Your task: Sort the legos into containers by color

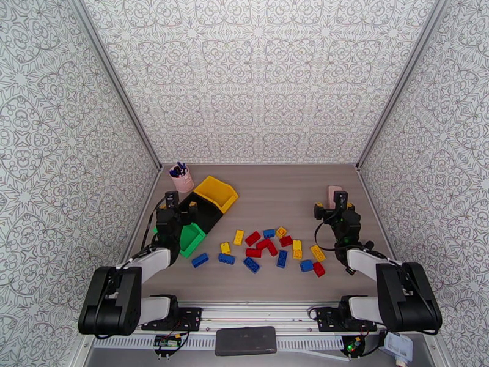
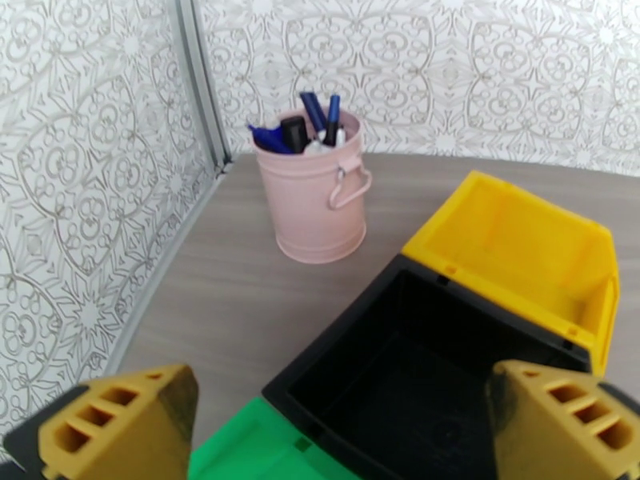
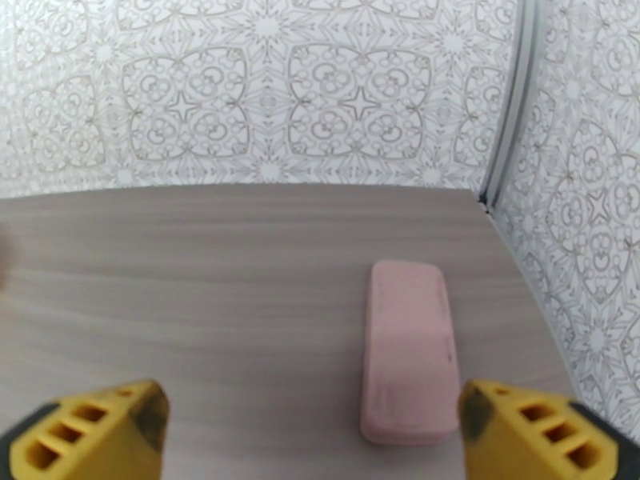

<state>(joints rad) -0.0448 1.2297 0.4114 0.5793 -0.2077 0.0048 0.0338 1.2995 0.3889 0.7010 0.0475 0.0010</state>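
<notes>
Legos point(image 1: 266, 244) lie scattered across the lower middle of the overhead view, with reds, blues and yellows mixed. The green bin point(image 1: 193, 240), black bin point(image 1: 208, 216) and yellow bin point(image 1: 219, 192) sit touching in a row at centre left. The left gripper point(image 1: 178, 208) hangs over them, fingers spread wide. The right gripper point(image 1: 333, 206), equally spread, hovers near a pink slab point(image 3: 408, 362). I'd start with an outlying brick, coming straight down clear of its neighbours.
</notes>
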